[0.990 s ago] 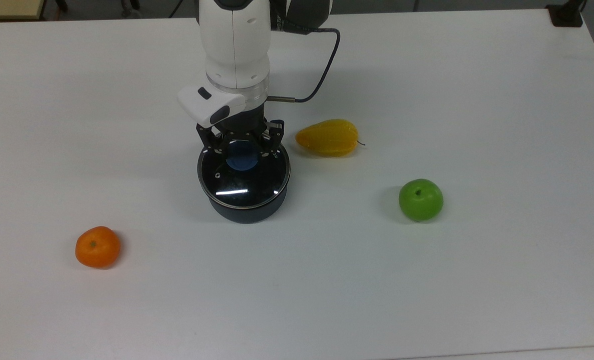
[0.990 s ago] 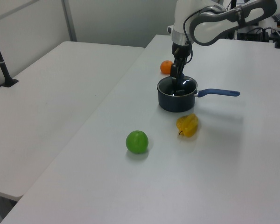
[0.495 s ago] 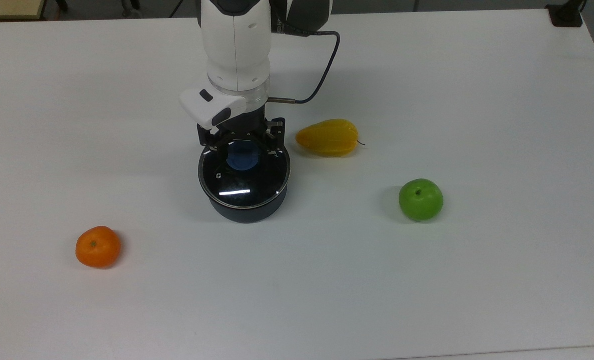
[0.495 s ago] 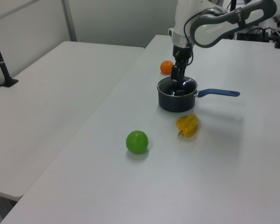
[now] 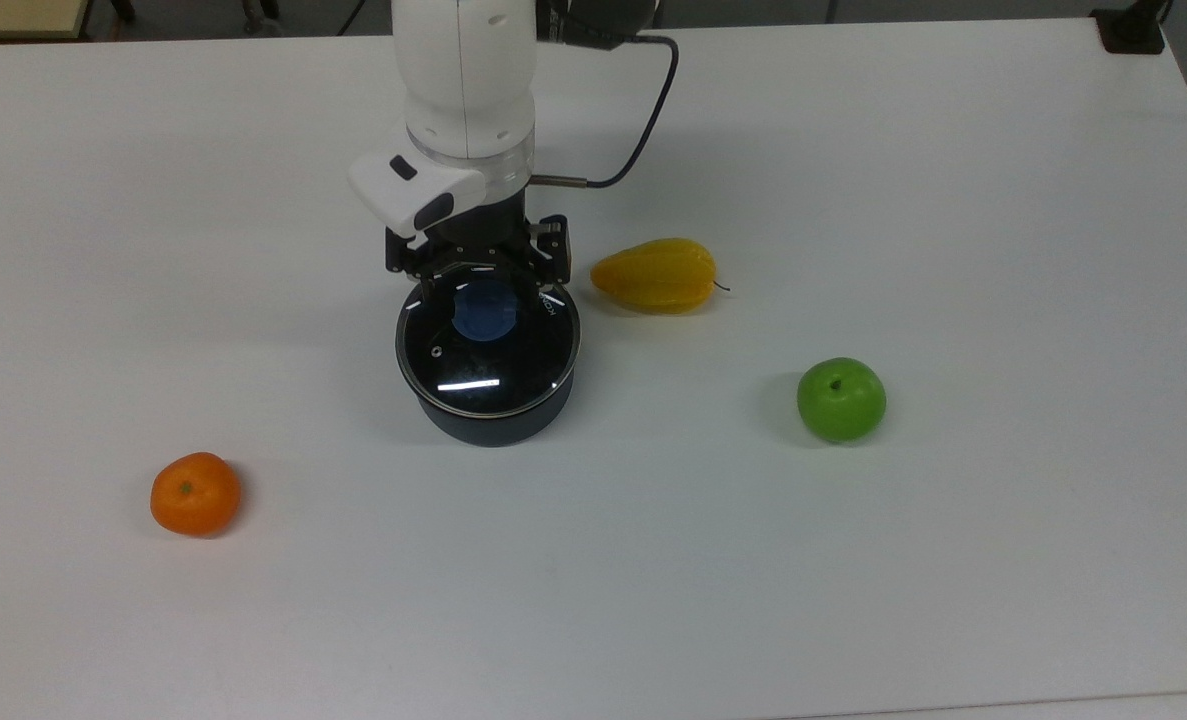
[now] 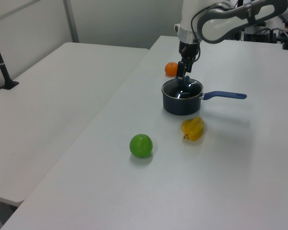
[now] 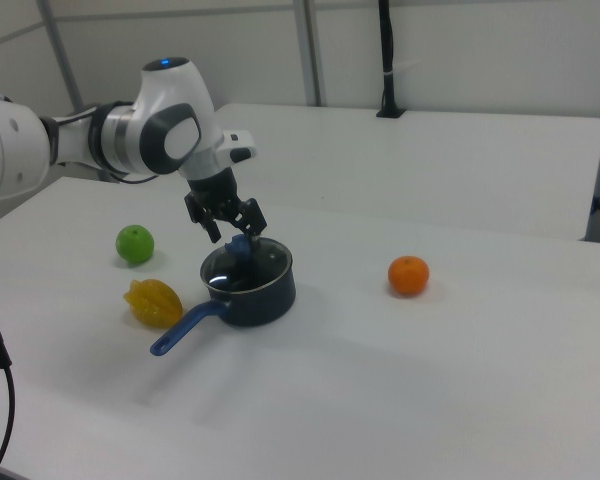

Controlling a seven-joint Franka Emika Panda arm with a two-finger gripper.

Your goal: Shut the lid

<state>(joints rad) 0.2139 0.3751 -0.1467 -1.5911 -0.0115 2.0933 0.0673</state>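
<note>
**Lid seated on the saucepan, gripper above the knob**

The lid, clear glass with a silver rim, lies flat on the dark saucepan, its rim following the pan's rim all the way round in the top view. A small steam vent shows in the glass toward the top view's left. The blue knob stands at the lid's centre. The gripper hangs directly over the knob; its fingers are spread apart, one on each side of the knob and raised above it, grasping nothing. In the right view the knob sits just below the fingertips, apart from them.

The saucepan's blue handle points toward the left view's right and, in the right view, toward the lower left. The white arm comes down from the top view's upper edge, with a dark cable looping beside it.

Three pieces of fruit lie on the white bench, none touching the pan. The yellow fruit lies near the pan on the top view's right. The green apple sits farther to the right and lower. The orange rests well apart at the top view's lower left.
</note>
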